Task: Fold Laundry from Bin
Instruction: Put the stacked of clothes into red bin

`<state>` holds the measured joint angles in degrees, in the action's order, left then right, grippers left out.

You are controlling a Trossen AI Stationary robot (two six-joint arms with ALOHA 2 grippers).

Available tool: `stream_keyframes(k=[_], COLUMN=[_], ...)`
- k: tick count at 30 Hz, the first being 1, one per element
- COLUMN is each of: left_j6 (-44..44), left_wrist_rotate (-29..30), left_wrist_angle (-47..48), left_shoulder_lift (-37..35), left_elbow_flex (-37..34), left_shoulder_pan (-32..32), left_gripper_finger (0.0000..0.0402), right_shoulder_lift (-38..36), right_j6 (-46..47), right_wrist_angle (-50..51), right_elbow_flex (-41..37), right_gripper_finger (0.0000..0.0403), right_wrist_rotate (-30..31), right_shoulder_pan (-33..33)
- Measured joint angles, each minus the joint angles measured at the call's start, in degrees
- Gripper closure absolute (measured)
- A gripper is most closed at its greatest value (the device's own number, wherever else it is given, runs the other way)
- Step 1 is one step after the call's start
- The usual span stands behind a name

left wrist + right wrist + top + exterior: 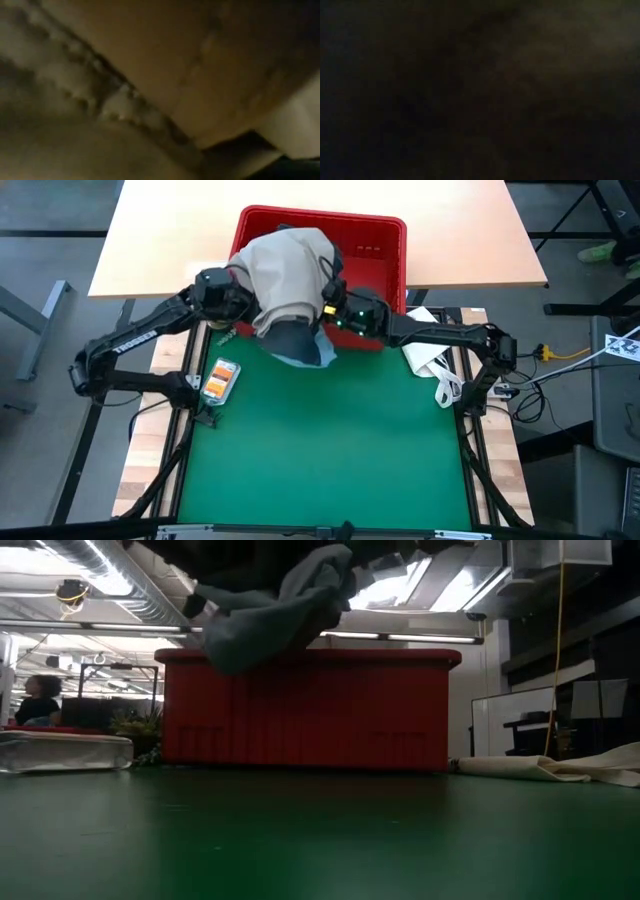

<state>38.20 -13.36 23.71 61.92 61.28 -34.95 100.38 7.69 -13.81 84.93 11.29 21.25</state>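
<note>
Both arms lifting tan trousers (pixel 285 275) out of red bin (pixel 385 240) at far table edge.

Left gripper (pixel 232 288) and right gripper (pixel 335 305) clamping cloth from either side.

Bluish garment (pixel 300 345) dangling beneath.

Next: carrying bundle near onto green mat (pixel 330 450), shaking off extra garment, spreading flat.

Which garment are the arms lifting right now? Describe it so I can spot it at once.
Start at the bright red ribbed plastic bin at the far edge of the green mat. Draped over its front rim, between both arms, hangs a tan khaki garment. Unlike the blue-grey cloth drooping beneath it, it is pale beige.
</note>
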Motion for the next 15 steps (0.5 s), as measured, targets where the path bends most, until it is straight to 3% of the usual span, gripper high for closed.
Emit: stream_keyframes(k=[7,15], left_j6=[0.5,0.3], left_wrist_rotate=[-7.4,-11.8], left_wrist_angle=[-7.2,-7.5], left_shoulder_lift=[4.5,12.4], left_elbow_flex=[0.0,7.0], left_shoulder_pan=[-6.5,-10.1], left_gripper_finger=[0.0401,0.0401], right_shoulder_lift=[0.0,0.0], right_j6=[0.1,1.4], right_wrist_angle=[0.0,-0.3], right_elbow_flex=[0.0,0.0], right_gripper_finger=[0.0394,0.0394], right_wrist_rotate=[-1.0,-2.2], right_shoulder_pan=[3.9,8.1])
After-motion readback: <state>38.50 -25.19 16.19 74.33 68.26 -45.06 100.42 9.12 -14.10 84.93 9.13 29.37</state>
